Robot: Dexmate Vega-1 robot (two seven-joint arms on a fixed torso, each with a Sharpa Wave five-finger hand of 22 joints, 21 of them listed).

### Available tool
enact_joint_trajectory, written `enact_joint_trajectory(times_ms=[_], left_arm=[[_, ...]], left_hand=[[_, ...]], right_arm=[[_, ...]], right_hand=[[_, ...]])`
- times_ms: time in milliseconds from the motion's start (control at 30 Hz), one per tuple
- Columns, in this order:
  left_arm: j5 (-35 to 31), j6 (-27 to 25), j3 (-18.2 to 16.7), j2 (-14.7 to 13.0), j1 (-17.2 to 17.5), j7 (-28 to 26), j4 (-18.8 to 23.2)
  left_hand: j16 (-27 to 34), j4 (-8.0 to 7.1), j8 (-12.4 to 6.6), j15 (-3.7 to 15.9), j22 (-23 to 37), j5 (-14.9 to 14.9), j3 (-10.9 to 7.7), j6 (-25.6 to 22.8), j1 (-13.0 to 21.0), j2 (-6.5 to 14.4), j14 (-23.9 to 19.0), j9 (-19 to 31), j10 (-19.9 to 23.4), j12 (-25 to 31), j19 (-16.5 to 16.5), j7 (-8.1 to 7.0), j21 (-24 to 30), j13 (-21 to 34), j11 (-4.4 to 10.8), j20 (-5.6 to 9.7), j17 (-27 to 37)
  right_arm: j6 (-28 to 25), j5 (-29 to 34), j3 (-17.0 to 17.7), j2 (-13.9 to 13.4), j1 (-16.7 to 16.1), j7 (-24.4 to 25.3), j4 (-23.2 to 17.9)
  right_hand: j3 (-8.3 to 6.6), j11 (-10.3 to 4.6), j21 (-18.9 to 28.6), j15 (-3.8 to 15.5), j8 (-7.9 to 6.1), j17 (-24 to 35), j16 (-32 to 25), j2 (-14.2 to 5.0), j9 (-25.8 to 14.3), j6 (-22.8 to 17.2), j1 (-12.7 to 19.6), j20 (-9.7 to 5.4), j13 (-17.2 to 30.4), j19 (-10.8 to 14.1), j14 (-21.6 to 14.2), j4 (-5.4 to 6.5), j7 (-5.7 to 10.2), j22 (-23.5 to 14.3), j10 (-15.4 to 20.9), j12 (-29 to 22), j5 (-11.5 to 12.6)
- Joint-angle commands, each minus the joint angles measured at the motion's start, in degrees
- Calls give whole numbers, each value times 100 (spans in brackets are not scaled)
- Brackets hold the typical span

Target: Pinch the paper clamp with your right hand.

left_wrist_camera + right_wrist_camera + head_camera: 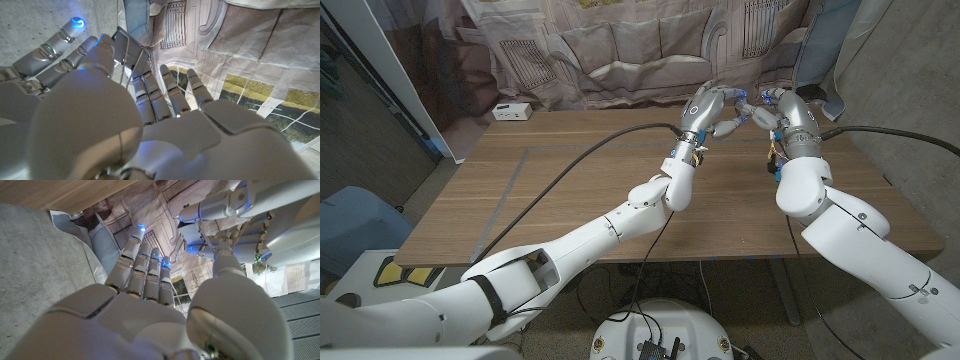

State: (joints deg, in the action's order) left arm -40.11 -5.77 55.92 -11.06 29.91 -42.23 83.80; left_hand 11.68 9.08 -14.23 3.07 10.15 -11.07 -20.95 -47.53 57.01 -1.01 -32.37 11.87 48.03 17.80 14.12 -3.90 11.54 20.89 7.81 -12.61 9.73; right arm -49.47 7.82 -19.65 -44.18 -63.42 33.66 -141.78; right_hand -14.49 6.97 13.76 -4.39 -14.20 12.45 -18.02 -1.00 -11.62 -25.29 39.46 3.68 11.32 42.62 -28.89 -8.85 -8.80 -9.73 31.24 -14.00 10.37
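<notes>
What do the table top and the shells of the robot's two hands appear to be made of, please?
Table: wood or wood-look laminate, matte, judging by brown grain lines running lengthwise. Left hand and right hand: smooth, light grey-white shells with soft highlights, probably moulded plastic, though painted metal cannot be ruled out.

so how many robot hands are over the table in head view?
2. The left hand and the right hand are both raised over the far edge of the wooden table, fingertips nearly meeting. Whether a clamp sits between them is too small to tell.
</notes>
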Motion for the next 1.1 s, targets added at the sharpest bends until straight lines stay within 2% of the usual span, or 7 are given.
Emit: enact_joint_trajectory(times_ms=[33, 467, 767, 1100], left_arm=[[-16, -4, 23, 33, -27, -13, -56], [-24, 2, 60, 97, -79, -85, -164], [-8, 26, 87, 141, -120, -123, -250], [-30, -29, 129, 181, -144, -151, -301]], left_hand=[[29, -25, -19, 392, 16, -26, 14, -302, 151, 246, -59, 22, 525, -10, 47, -274, -3, 13, 463, 17, 25], [48, -33, -9, 361, 17, -31, 20, -300, 146, 272, -112, 23, 535, -24, 64, -273, 0, 28, 467, 15, 32], [75, -41, -8, 357, 17, -38, 20, -319, 145, 307, -182, 23, 562, -30, 72, -268, 0, 40, 468, 14, 42], [69, -26, -2, 346, 17, -42, 29, -334, 145, 286, -216, 23, 555, -55, 78, -266, -2, 56, 467, 14, 33]], right_arm=[[23, 57, -50, 79, 52, 68, 81], [-91, 66, -58, 139, 78, 68, 82], [-207, 14, -29, 140, 96, 30, 57], [-180, -87, 32, 123, 94, -10, 67]], right_hand=[[-12, -4, 32, 27, -39, 34, -45, 7, -7, -84, 53, -20, 17, 85, -64, 24, -9, -34, 87, -24, -8], [-10, -27, 21, 33, -58, 54, -75, -28, -10, -177, 77, -37, 19, 119, -129, 38, 40, -36, 172, -28, -11], [9, 23, 0, 27, -82, 71, -81, -41, -12, -275, 58, -27, 20, 112, -141, 62, 50, -37, 282, -49, -11], [19, -46, -32, 65, -147, 96, -91, -78, -16, -511, 81, -33, 22, 115, -162, 69, 79, -39, 528, -101, -2]])
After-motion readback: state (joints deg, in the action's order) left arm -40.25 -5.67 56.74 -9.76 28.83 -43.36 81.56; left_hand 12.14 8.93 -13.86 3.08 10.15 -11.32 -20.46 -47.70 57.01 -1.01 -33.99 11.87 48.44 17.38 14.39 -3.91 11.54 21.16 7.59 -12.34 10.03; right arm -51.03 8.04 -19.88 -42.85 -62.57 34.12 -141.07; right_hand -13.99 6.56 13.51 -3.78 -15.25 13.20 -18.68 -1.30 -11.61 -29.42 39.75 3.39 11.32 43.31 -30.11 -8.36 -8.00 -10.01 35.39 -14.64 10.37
